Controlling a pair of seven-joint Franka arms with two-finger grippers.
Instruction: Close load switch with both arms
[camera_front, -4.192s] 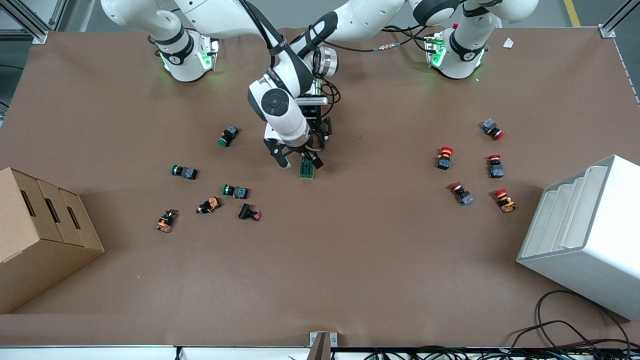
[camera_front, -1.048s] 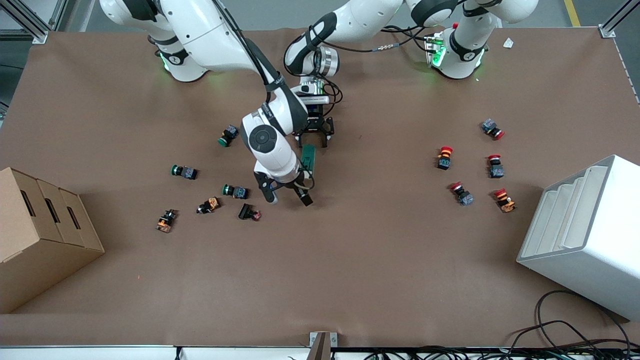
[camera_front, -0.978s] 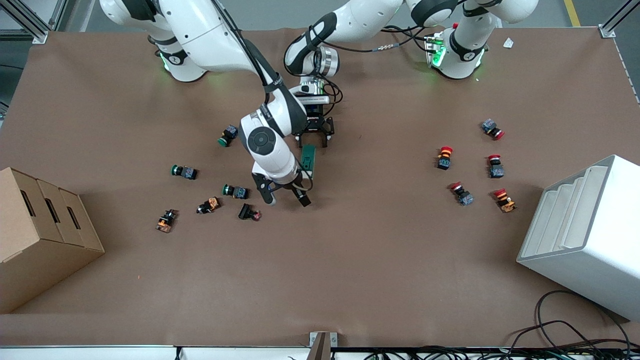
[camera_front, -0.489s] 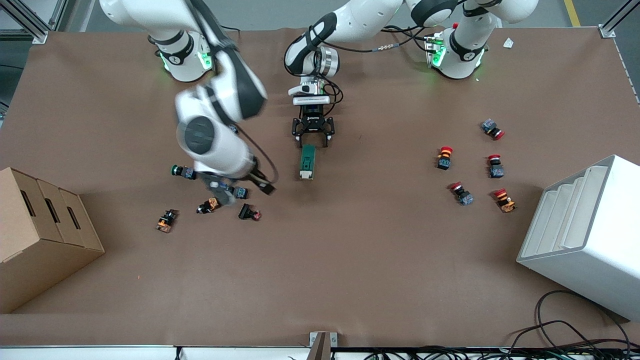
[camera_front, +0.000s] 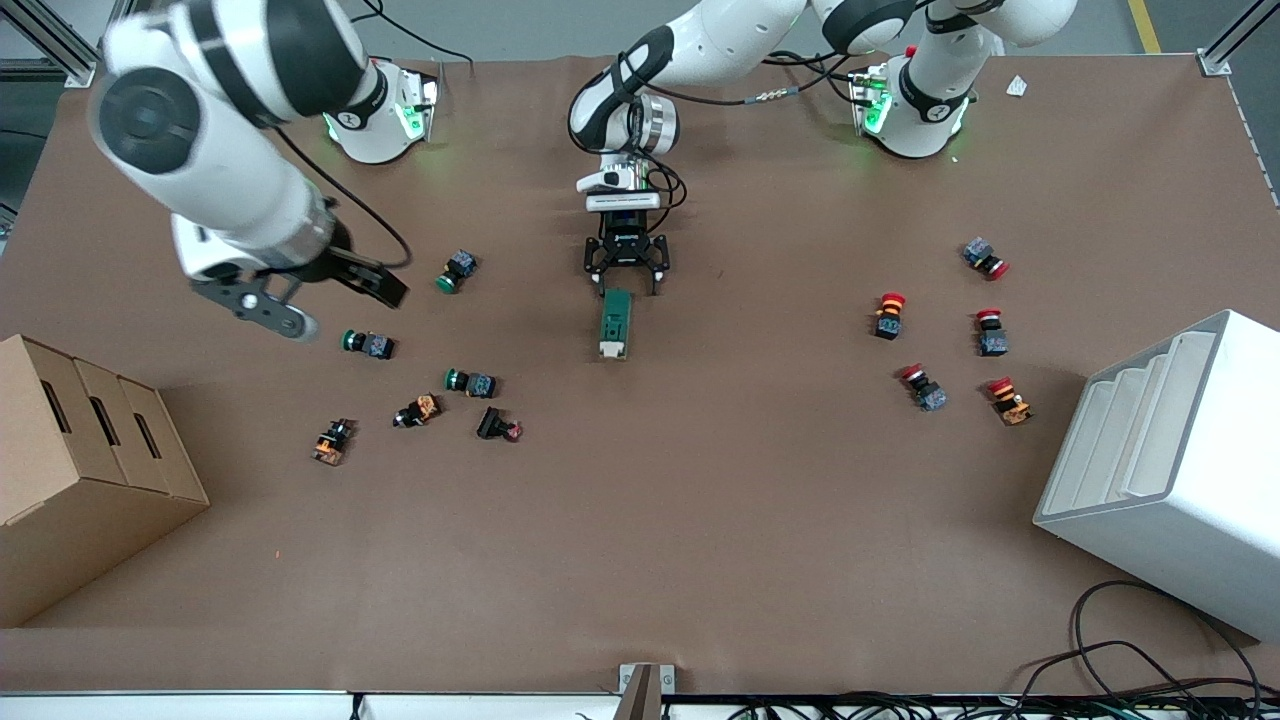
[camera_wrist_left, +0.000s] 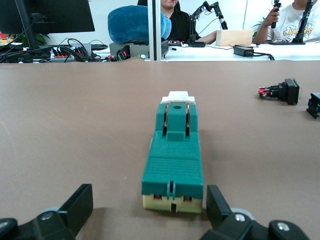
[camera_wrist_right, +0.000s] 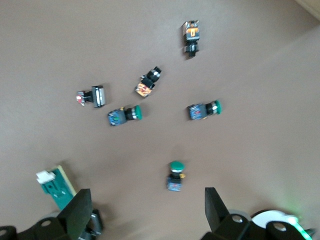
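Brown covering is spanning the desk (camera_front: 700, 520), where the load switch (camera_front: 614, 323) is lying flat near the middle, its cream tab pointing toward the front camera. Left claw (camera_front: 627, 287) is sitting at the switch's farther end with fingers (camera_wrist_left: 75, 207) spread to either side, not pinching it. Right claw (camera_front: 330, 300) is hanging spread and empty over the desk toward the right arm's end, above a green push-button (camera_front: 367, 343).

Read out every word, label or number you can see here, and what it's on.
"LAKERS", likely: white shirt of a person in the left wrist view's background.
White print on the left gripper, over the load switch's end: too small.
Right gripper, over the green push-buttons: none.
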